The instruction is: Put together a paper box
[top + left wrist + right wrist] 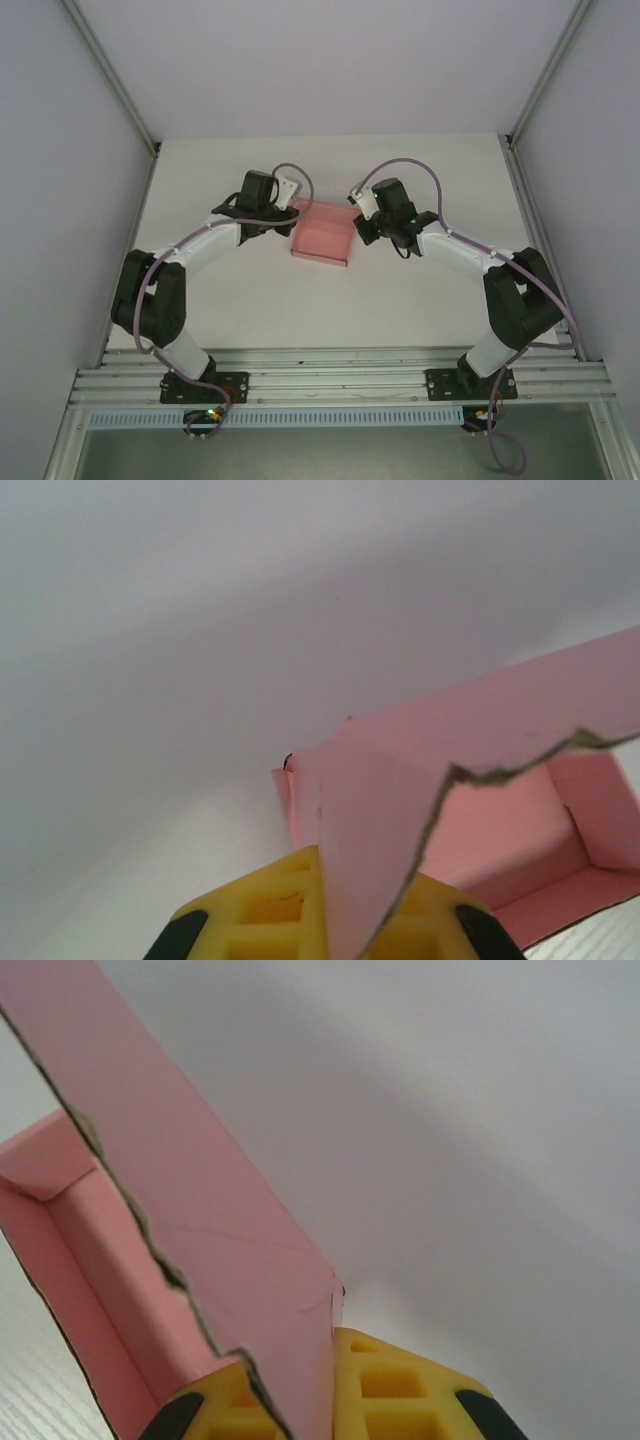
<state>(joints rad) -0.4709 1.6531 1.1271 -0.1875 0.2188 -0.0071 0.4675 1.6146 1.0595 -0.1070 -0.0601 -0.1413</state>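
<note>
— Where is the pink thin cardboard box?
— On the white counter, roughly centred between the two arms. It stands as a small rectangular tray with its top open.
— And the left gripper?
— It is at the box's left wall. In the left wrist view its yellow fingers are pressed together on that pink wall, which rises out of the gap between them. One finger is on the outside of the wall and the other on the interior side.
— The right gripper?
— It mirrors the left one and pinches the box's right wall. In the right wrist view the wall runs up from between that gripper's own yellow fingers, with the box interior to the left of it.
— What shape is the box in?
— The walls I can see stand upright and the floor looks flat. The top edge of each pinched wall looks ragged and stepped rather than cut clean. In the right wrist view a folded corner shows at the far end of the interior.
— Is the box lifted off the counter?
— I can't tell for certain. From above it appears to rest on it.
</note>
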